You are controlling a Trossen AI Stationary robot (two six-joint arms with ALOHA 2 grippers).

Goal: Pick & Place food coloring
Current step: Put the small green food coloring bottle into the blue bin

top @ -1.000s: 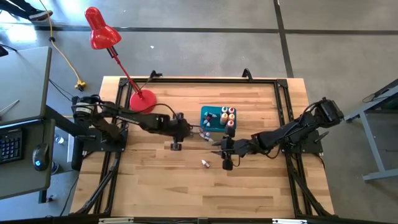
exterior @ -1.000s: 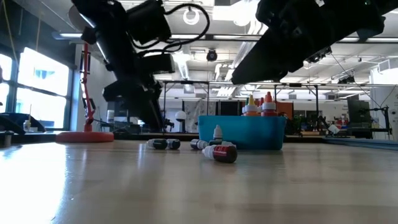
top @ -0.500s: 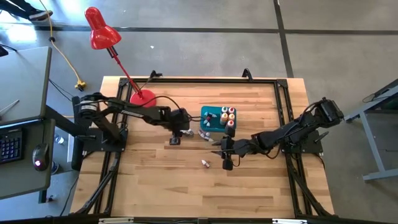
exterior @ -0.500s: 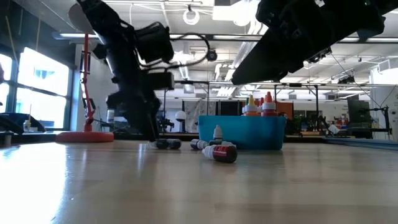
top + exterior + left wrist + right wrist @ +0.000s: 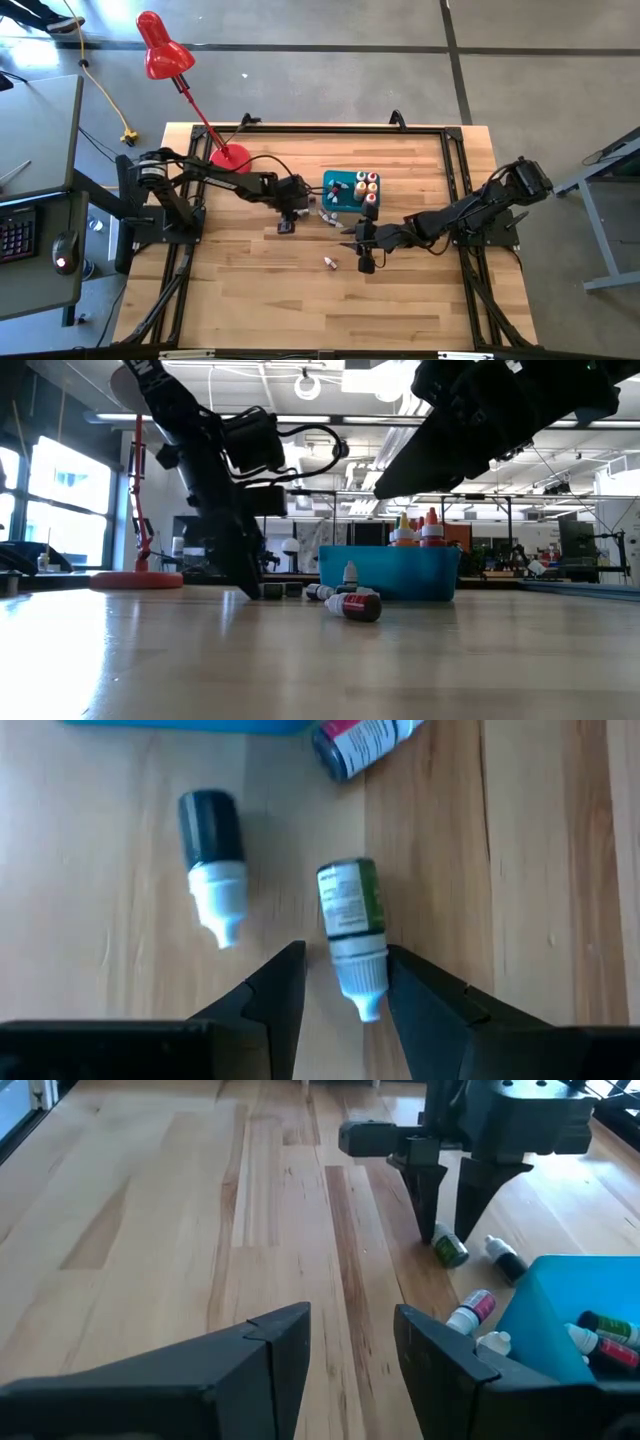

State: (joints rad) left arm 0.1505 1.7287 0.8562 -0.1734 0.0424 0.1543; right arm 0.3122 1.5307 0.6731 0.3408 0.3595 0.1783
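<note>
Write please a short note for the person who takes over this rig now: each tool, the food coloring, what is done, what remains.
Left tool: open, down at the table, its tips either side of the green-label bottle's cap, not closed on it.
Right tool: open, empty, waiting in mid-table.
Done: several bottles stand in the blue bin.
Left: the green-label one, the black bottle, the pink-label bottle beside the bin, and a red-label bottle lying apart.
</note>
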